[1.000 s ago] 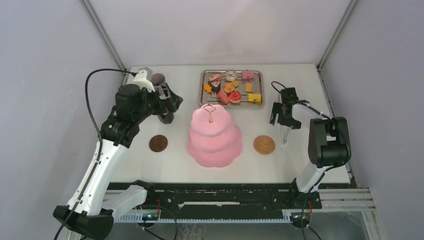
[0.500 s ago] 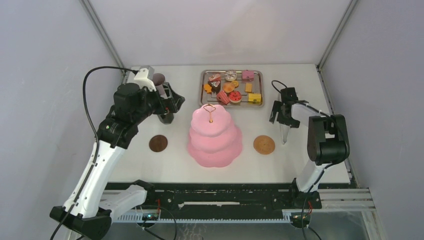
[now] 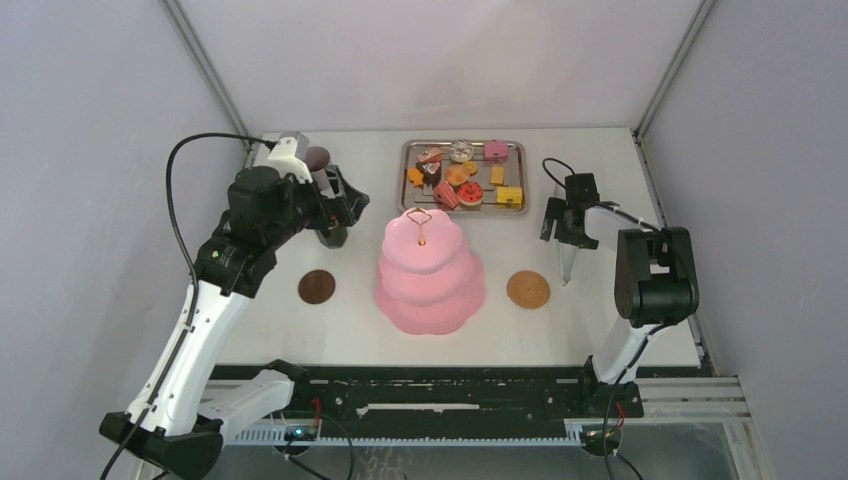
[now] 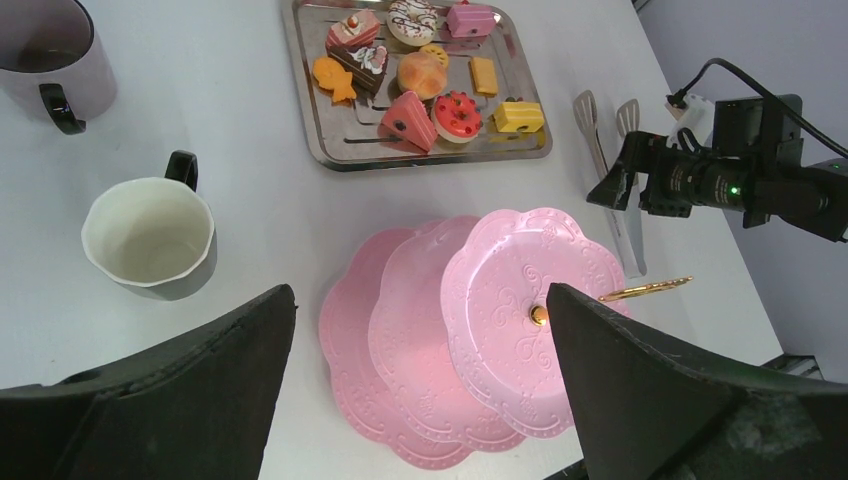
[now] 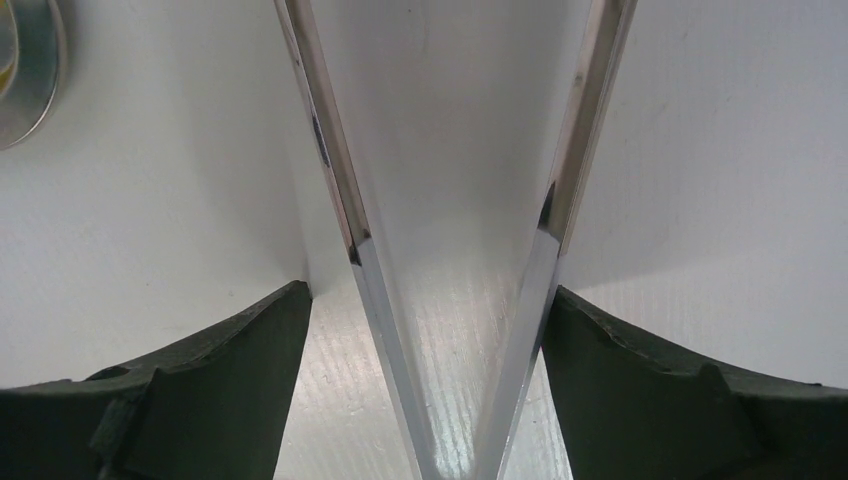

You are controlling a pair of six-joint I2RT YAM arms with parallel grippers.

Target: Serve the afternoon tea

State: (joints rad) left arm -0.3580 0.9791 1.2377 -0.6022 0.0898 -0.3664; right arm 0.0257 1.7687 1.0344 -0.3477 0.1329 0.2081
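The pink three-tier stand (image 3: pixel 430 272) with its gold handle (image 3: pixel 420 222) is at the table's centre, also the stand (image 4: pixel 470 340) below my left gripper (image 4: pixel 420 290). Toy cakes (image 3: pixel 462 175) lie on the steel tray (image 3: pixel 409 150). My left gripper (image 3: pixel 340 205) hangs open and empty above the black mug (image 3: pixel 333 238), white inside (image 4: pixel 150 235). The mauve mug (image 3: pixel 318 158) stands behind it. My right gripper (image 3: pixel 562 235) is low over steel tongs (image 3: pixel 567 265); its open jaws (image 5: pixel 428 292) straddle both tong arms (image 5: pixel 345 200), the right finger (image 5: pixel 640 380) against one arm.
One round brown coaster (image 3: pixel 317 287) lies left of the stand and another coaster (image 3: pixel 528 290) lies to its right. In the left wrist view the tray (image 4: pixel 305 95) sits behind the stand and the tongs (image 4: pixel 600 150) lie to its right. Grey walls close in three sides.
My right gripper has sunk a little farther back over the tongs and its jaws have narrowed slightly around them. The left arm shifted slightly, then held still.
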